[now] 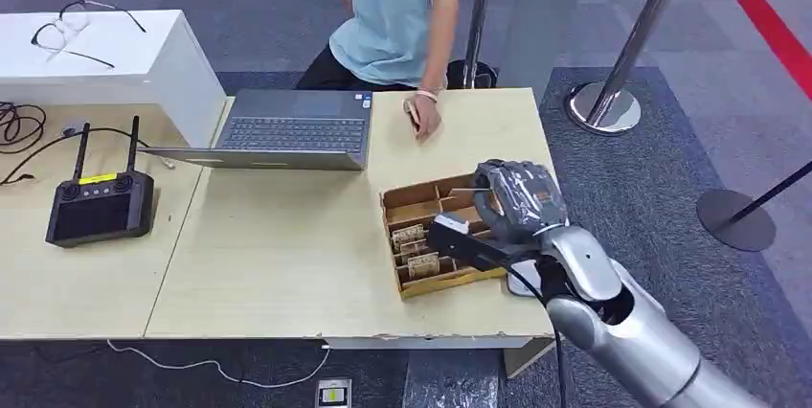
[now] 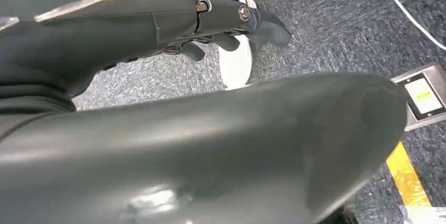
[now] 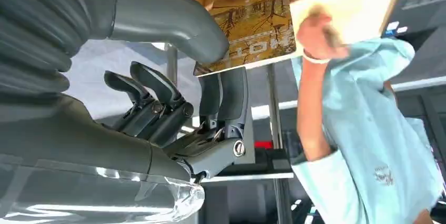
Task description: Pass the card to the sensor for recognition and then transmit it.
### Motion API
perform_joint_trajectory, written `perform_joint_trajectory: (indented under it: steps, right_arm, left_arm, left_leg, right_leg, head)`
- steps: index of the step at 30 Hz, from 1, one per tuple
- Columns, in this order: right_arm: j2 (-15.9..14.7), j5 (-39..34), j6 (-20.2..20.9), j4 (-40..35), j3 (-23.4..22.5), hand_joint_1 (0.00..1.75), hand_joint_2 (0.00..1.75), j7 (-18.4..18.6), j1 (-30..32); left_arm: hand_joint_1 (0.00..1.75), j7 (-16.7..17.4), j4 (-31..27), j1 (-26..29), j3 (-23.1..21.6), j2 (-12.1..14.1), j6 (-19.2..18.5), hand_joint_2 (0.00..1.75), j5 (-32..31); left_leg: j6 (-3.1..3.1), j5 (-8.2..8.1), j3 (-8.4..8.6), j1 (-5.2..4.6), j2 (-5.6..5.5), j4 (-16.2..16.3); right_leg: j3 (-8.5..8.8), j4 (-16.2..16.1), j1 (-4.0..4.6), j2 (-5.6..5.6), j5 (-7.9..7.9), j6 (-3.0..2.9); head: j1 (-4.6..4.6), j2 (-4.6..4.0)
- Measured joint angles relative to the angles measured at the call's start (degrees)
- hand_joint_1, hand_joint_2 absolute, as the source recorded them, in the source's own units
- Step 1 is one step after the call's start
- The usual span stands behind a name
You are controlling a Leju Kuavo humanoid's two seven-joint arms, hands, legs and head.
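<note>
Card [image 3: 250, 27] is pinched between thumb and fingers of the right hand [image 1: 517, 199], held over the cardboard box [image 1: 412, 199], probably just lifted for the sensor. Left hand [image 2: 231, 29] hangs with fingers open, nothing held. A person's hand [image 1: 422, 113] rests nearby.

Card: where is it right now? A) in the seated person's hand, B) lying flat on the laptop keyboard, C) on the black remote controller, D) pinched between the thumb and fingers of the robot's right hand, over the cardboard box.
D: the right wrist view shows the card pinched between the thumb and fingers of the right hand, and the head view puts that hand above the cardboard box.
</note>
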Motion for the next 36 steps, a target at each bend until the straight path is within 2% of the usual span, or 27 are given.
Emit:
perform_joint_trajectory:
  steps: [23,36]
  right_arm:
    - [1.42,-2.80,7.04,5.05,4.63,1.75,1.75,0.28,-15.59]
    - [3.56,-2.86,8.92,9.46,8.46,1.75,1.75,0.07,-20.95]
  left_arm:
    - [0.00,-0.02,0.00,-0.02,-0.09,-0.04,-0.37,0.00,-0.94]
    - [0.00,0.09,0.00,-0.02,-0.11,-0.07,-0.48,0.00,-0.94]
  left_leg:
    - [0.00,0.00,-0.06,0.00,-0.01,0.00]
    - [0.00,0.00,-0.08,0.00,-0.01,0.00]
  right_leg:
    - [-0.06,0.02,0.00,0.00,0.00,0.00]
    - [-0.08,0.03,0.01,-0.01,0.00,0.00]
  head:
    - [0.02,0.00]
    - [0.02,0.00]
